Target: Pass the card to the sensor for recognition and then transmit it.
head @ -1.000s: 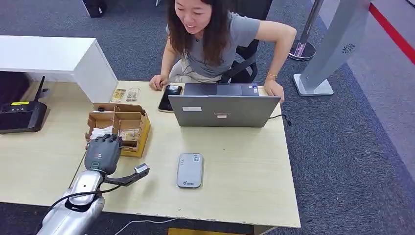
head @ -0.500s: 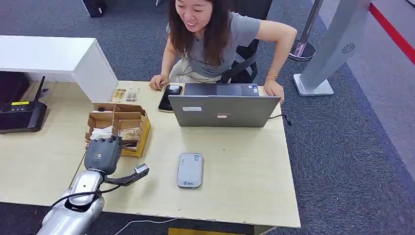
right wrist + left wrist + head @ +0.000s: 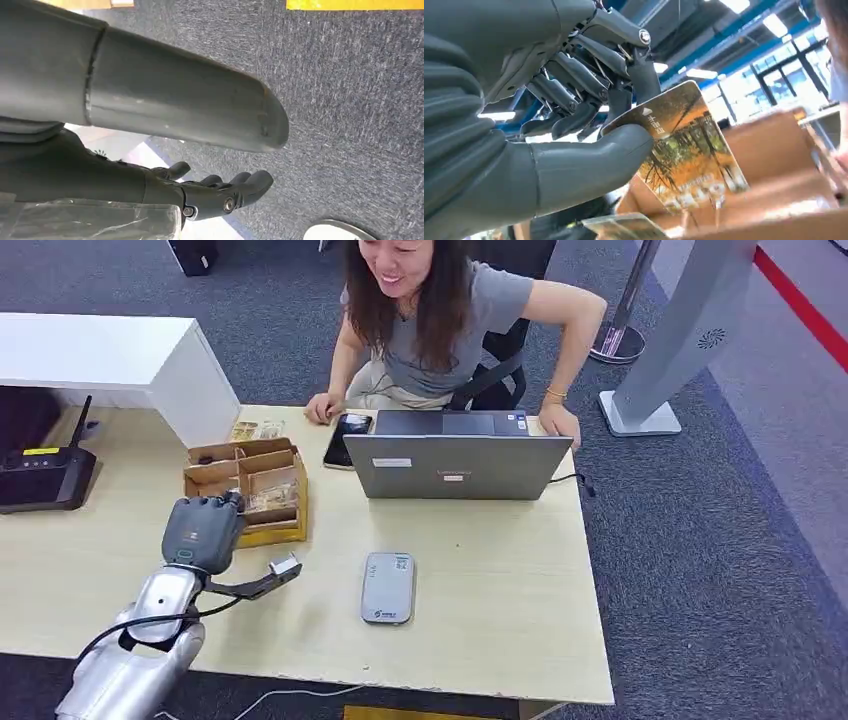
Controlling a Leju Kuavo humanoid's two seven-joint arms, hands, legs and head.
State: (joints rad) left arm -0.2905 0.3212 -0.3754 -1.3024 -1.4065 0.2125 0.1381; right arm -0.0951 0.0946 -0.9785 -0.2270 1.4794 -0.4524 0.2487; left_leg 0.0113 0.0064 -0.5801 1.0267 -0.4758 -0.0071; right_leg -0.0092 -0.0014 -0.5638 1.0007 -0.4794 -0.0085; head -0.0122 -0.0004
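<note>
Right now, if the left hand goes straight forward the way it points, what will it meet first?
Probably the cardboard box: the left hand, pinching a card, points into it. Depth is unclear.

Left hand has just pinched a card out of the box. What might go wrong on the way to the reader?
1. The left hand pinches the card only at one corner, between thumb and fingers; it may twist or slip.
2. The hand sits over the cardboard box, so the card might catch its wall.
3. The laptop stands just beyond the card reader; overshooting may bump it.
</note>
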